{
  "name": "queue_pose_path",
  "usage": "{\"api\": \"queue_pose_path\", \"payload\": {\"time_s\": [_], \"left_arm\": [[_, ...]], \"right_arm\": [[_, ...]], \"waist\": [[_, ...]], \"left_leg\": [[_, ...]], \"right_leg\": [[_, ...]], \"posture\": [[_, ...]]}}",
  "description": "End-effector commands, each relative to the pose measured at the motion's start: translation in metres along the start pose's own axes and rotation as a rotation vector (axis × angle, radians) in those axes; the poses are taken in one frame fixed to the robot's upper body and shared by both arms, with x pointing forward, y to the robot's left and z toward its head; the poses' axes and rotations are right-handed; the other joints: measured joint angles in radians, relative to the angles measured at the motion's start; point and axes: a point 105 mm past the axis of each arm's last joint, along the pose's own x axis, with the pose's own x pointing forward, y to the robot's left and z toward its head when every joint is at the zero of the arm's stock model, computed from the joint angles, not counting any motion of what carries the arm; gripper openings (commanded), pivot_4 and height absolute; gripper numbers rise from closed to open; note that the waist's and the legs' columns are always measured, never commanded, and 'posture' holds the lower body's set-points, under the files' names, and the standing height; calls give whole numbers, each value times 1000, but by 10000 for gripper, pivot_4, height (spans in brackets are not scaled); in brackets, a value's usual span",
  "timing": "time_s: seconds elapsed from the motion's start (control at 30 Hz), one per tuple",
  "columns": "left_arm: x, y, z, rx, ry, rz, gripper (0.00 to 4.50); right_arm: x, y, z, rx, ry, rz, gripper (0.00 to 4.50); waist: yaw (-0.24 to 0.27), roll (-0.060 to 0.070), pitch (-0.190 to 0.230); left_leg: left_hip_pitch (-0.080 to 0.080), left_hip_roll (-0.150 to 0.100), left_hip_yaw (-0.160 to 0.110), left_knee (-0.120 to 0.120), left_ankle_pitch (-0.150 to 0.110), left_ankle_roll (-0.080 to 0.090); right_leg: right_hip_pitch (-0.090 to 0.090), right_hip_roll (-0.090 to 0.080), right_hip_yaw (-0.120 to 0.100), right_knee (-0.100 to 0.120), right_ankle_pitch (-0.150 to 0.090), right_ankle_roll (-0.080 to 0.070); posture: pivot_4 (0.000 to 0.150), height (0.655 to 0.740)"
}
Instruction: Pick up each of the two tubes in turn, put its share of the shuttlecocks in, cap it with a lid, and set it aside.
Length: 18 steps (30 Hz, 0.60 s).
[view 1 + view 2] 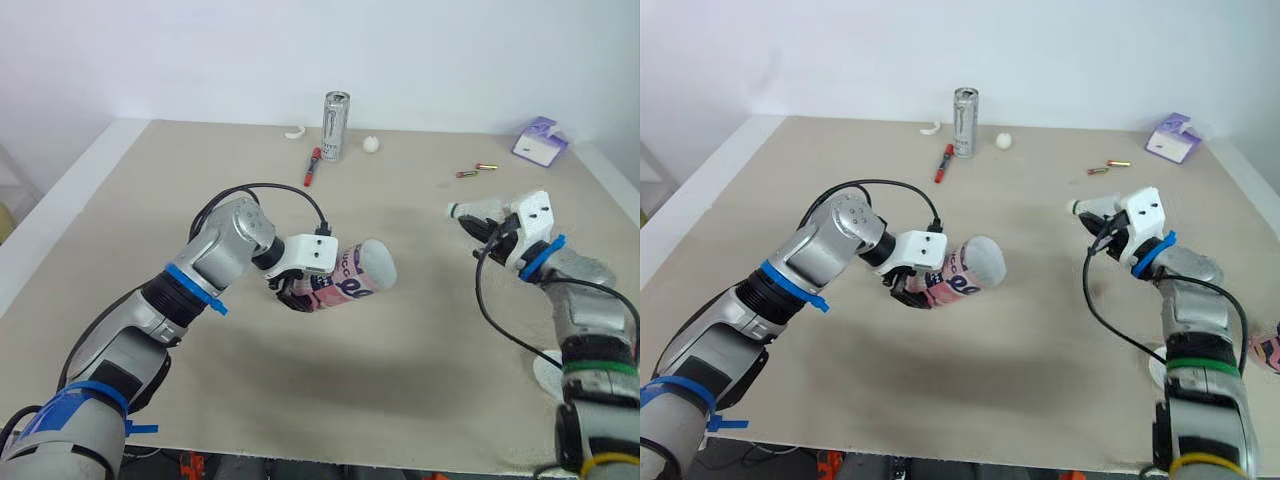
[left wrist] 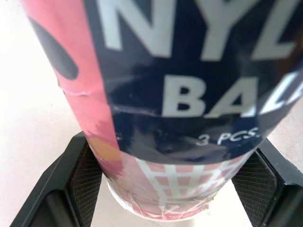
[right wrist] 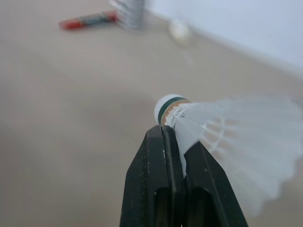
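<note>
Tube and shuttlecock held ready, well apart.
Left gripper point(image 1: 303, 291) clamps the tube point(image 1: 355, 270) over the table's point(image 1: 400, 380) middle, long axis tilted, free end toward the right gripper point(image 3: 176, 142), which pinches a shuttlecock point(image 3: 227, 127), cork facing the tube.

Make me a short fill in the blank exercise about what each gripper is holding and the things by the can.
The left gripper is shut on a pink and navy ____.
The right gripper pinches a white ____.
The marker lying beside the can is ____.
Missing words: tube; shuttlecock; red.
</note>
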Motion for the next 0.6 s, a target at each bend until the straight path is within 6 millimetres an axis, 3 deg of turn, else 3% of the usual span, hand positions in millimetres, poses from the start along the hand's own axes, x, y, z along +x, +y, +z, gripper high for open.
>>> {"api": "queue_pose_path", "payload": {"time_s": [0.03,0.1,0.17,0.3,0.6], "left_arm": [[-1,-1,-4,-9,12,1,36340],[0,-2,-6,-12,14,-3,36340],[0,-3,-6,-12,14,-7,36340],[1,-4,-3,-11,2,-13,36340],[2,-2,2,-8,-12,-12,36340]], "right_arm": [[-15,32,68,-199,-136,162,712],[-30,65,96,-337,-161,329,712],[-37,82,107,-421,-151,419,712],[-41,98,117,-494,-139,483,712],[-34,113,109,-555,-111,567,712]], "waist": [[0,0,0],[-1,-1,0],[4,0,1],[3,-2,1],[5,-2,2]], "left_leg": [[0,0,0,0,0,0],[2,1,0,0,0,0],[2,2,0,1,0,0],[2,4,0,4,0,0],[1,3,1,5,0,0]], "right_leg": [[0,0,0,0,0,0],[1,1,0,0,0,0],[1,2,0,0,-3,3],[2,3,0,0,-3,-1],[1,1,0,0,-3,-2]], "posture": [[1500,7400],[1500,7400],[1500,7400],[1500,7400],[1500,7400]]}}
